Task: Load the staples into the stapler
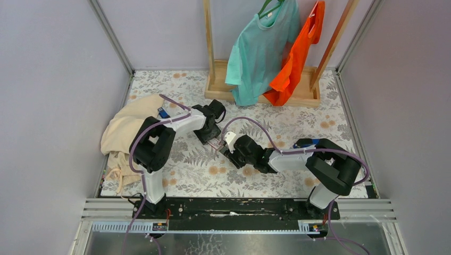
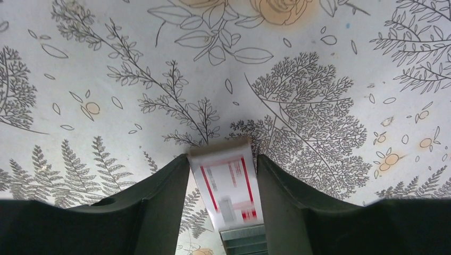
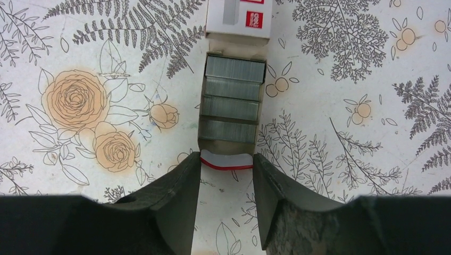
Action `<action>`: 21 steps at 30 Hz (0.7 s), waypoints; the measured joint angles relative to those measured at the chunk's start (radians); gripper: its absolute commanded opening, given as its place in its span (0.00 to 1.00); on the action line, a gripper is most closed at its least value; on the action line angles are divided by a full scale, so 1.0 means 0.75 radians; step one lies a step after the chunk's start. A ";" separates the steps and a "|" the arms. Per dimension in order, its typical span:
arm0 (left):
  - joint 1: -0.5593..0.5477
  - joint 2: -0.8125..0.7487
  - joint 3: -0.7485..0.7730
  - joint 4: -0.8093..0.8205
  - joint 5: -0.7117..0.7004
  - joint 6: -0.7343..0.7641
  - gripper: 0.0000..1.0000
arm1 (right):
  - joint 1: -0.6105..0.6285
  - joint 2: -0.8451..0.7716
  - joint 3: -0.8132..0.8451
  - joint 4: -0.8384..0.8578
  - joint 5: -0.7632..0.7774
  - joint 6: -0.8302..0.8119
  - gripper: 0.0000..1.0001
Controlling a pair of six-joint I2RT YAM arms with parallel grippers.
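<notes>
Text: none legible | staple box [image 2: 228, 186] — red-and-white label, print too blurred to read

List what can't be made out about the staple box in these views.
- Left wrist: print on the staple box in the left gripper is blurred; the bottom edge cuts its near end.
- Right wrist: the top edge cuts the box's far end; any layers beneath the top staples are hidden.
- Top view: the box is too small to read.
</notes>
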 measured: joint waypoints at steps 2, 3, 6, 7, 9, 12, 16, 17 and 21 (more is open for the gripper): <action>0.006 0.009 0.013 -0.006 -0.009 0.025 0.62 | 0.000 -0.007 -0.001 -0.015 0.003 -0.001 0.48; 0.007 0.014 0.020 -0.009 -0.014 0.035 0.65 | 0.000 -0.013 -0.003 -0.021 0.007 -0.002 0.48; 0.007 0.021 0.033 -0.008 -0.019 0.073 0.74 | 0.001 -0.032 -0.011 -0.043 0.025 -0.002 0.52; 0.008 0.021 0.033 -0.008 -0.020 0.079 0.76 | 0.001 -0.038 -0.013 -0.052 0.026 -0.001 0.54; 0.008 0.017 0.033 -0.008 -0.022 0.099 0.80 | 0.001 -0.047 -0.013 -0.071 0.031 -0.001 0.56; 0.008 -0.011 0.015 -0.007 -0.026 0.134 0.85 | 0.001 -0.055 -0.013 -0.090 0.031 0.000 0.63; 0.008 -0.143 -0.016 -0.009 -0.043 0.180 0.91 | 0.001 -0.053 0.001 -0.110 0.030 0.003 0.68; 0.008 -0.188 -0.020 -0.008 -0.048 0.193 0.93 | 0.001 -0.049 0.009 -0.121 0.030 0.004 0.68; 0.009 -0.387 -0.054 -0.004 -0.089 0.246 0.98 | 0.001 -0.007 0.066 -0.146 0.032 0.004 0.70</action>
